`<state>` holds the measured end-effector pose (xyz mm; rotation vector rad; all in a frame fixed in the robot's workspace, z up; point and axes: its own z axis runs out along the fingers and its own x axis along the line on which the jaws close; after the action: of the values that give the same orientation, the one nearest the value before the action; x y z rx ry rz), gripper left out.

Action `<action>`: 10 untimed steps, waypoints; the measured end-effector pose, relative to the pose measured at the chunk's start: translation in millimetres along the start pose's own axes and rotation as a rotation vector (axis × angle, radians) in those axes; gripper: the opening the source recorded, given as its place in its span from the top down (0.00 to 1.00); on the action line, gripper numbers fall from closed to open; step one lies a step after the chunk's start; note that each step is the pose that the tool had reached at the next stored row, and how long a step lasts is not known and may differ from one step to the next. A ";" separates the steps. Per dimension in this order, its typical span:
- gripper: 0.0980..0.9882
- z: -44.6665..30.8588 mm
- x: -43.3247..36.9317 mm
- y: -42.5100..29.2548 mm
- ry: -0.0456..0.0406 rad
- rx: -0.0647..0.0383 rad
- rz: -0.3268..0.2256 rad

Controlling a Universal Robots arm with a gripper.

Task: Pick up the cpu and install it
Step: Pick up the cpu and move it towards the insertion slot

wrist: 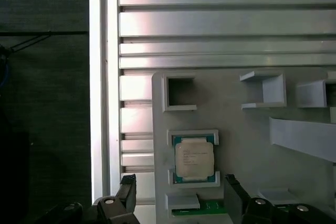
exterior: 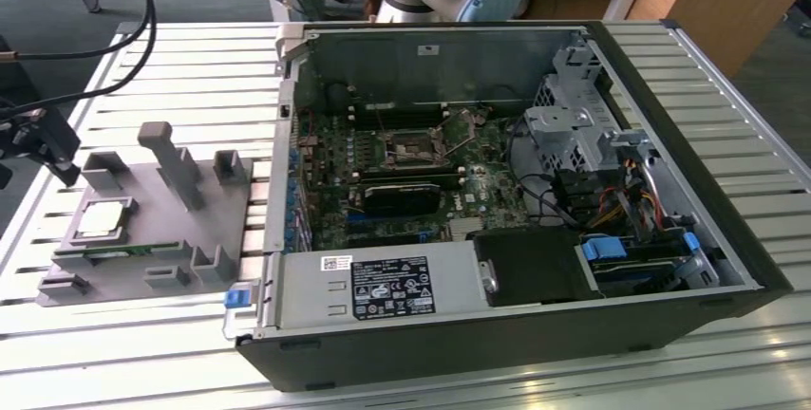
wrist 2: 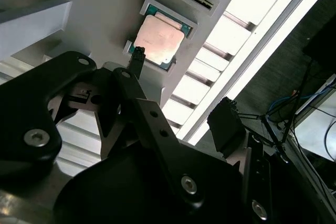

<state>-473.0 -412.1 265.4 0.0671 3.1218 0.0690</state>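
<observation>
Fingers (wrist: 127, 195) spread wide, holding nothing, over tray (exterior: 190, 239) edge. Cpu (wrist: 194, 158) lies flat in tray pocket, between finger tips in first wrist view. Exterior view: tray on tabletop (exterior: 152, 334) at its left, open computer (exterior: 507, 192) at its right.

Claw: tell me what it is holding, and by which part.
Nothing is held. The claw hangs open over the chip, which lies in its pocket on the grey tray, clear of both fingers.
</observation>
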 end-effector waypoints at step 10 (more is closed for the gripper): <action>0.26 7.4 0.1 -0.3 0.0001 0.000 0.000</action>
<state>-472.9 -412.1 258.0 0.0671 3.1219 0.0691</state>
